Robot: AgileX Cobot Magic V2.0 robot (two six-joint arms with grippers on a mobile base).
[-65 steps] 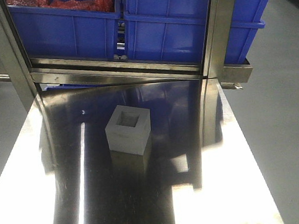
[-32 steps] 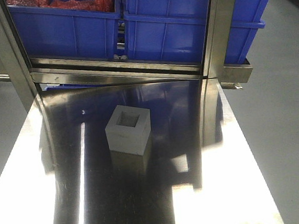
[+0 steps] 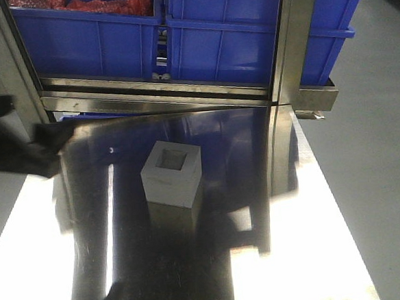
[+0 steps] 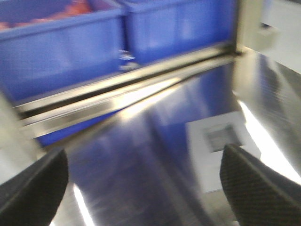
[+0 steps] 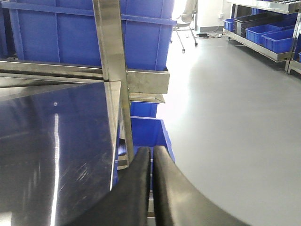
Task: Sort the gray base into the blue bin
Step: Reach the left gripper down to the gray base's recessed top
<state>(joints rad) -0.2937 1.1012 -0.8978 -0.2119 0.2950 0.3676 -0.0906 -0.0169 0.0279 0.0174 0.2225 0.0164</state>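
Gray base (image 3: 172,174): stands on the steel table (image 3: 296,253), about mid-width and toward the far half, square recess facing up. Touches only the tabletop and mirrors faintly in it.

Far left in the front view: left arm (image 3: 22,152), dark and blurred, over the table's left edge, well apart from the block. Through its wrist camera: left gripper (image 4: 143,155) spread wide and holding nothing. One black textured finger (image 4: 33,188) at the lower left corner, the other at the lower right. Pale block low on the table just inside that right finger, too blurred to judge contact.

Behind the table, past a horizontal steel rail (image 3: 155,91): second bin (image 3: 83,45) on the left, with something red inside. Just beside it on the right, blue bin (image 3: 227,42), alike in colour and shape, its inside hidden from this angle. Right of both, an upright steel post (image 3: 292,40) rising from the table's far right corner.

Far right, through the other wrist camera: right gripper (image 5: 150,153) clenched, black fingers pressed together with nothing between them. Sits off the table's right edge, with a lower bin (image 5: 148,129) under the tabletop and bare gray floor (image 5: 235,117) beyond. Farther back on the right, shelves (image 5: 273,47) carrying more small blue crates.
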